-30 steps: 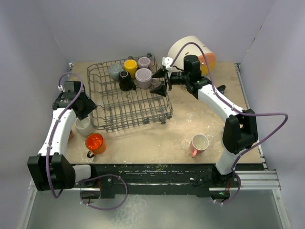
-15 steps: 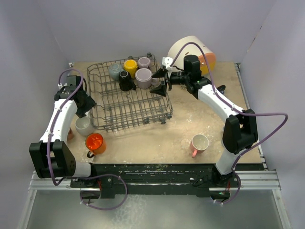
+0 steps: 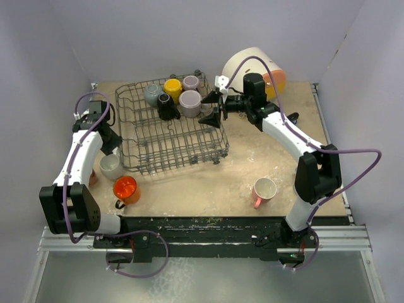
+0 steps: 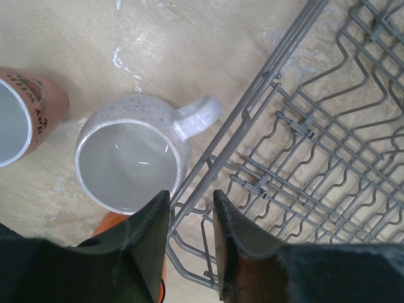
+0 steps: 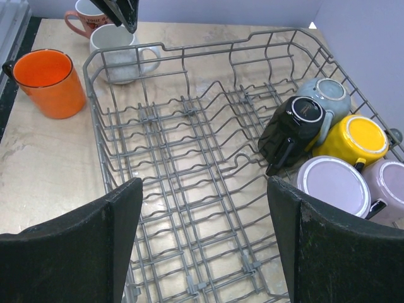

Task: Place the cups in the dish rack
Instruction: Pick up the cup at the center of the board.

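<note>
Jaws of the left gripper (image 4: 191, 202) stand narrowly parted and empty, hanging over the seam where the white mug (image 4: 129, 154) meets the rim of the dish rack (image 4: 266, 82). Those of the right gripper (image 5: 203, 186) are spread wide, also empty, above the rack's far side.

Five mugs sit in the rack's back corner, among them a black one (image 5: 291, 129) and a yellow one (image 5: 353, 140). The white mug, an orange mug (image 3: 125, 188), a peach one (image 4: 19, 113) and a pink one (image 3: 264, 189) stand outside on the table (image 3: 189, 183).

My worry is the left arm's aim. One finger seems to sit over the mug wall and the other over the rim wire, so a descent might pinch wire instead of ceramic and drag the rack. The mug's handle points at that wire and may snag on a lift.

Underfoot is a pale, scuffed board with white smears, probably not very slippery. Plain lilac walls close in on three sides.
</note>
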{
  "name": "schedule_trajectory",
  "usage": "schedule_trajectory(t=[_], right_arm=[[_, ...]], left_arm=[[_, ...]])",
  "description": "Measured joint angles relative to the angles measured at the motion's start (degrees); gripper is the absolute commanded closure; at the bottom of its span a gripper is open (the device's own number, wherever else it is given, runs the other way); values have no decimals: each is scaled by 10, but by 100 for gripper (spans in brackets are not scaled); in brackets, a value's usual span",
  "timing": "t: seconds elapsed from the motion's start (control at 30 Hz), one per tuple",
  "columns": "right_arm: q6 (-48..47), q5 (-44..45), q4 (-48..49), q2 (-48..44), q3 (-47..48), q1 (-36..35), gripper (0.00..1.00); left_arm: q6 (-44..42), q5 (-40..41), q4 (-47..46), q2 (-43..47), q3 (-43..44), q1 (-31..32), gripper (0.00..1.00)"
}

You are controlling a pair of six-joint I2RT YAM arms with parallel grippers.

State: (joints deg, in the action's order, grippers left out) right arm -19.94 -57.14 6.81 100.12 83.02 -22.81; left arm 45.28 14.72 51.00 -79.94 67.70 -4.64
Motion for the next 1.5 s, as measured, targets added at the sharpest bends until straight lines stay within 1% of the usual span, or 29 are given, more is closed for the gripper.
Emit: schedule_trajectory(t=[0.07, 0.27, 0.5, 0.63, 0.67, 0.83, 0.9, 1.07, 1.17, 1.37, 1.5], right_arm=[[0, 0, 0, 0, -1, 0, 19], [0, 0, 0, 0, -2, 0, 19], [0, 0, 0, 0, -10, 0, 19], [0, 0, 0, 0, -10, 0, 19], [0, 0, 0, 0, -10, 0, 19], [0, 0, 0, 0, -11, 0, 19], [0, 0, 0, 0, -11, 0, 19], [0, -1, 0, 0, -16, 0, 19], [0, -5, -1, 0, -20, 0, 19], [0, -9, 0, 0, -21, 0, 18], [0, -9, 0, 0, -21, 0, 18]], left_arm=[[2, 6, 1, -2, 0, -2, 70], [2, 12, 0, -10, 0, -8, 71], [3, 16, -5, -18, -1, -21, 68], [28, 19, -5, -28, -1, -34, 66], [40, 21, -4, -32, -1, -37, 64], [140, 23, 23, -68, 1, -40, 40], [183, 23, 36, -86, 3, -40, 39], [261, 32, 63, -118, 22, -44, 40], [294, 45, 69, -120, 43, -44, 42], [340, 52, 70, -121, 57, -49, 45], [369, 52, 70, -121, 56, -53, 50]])
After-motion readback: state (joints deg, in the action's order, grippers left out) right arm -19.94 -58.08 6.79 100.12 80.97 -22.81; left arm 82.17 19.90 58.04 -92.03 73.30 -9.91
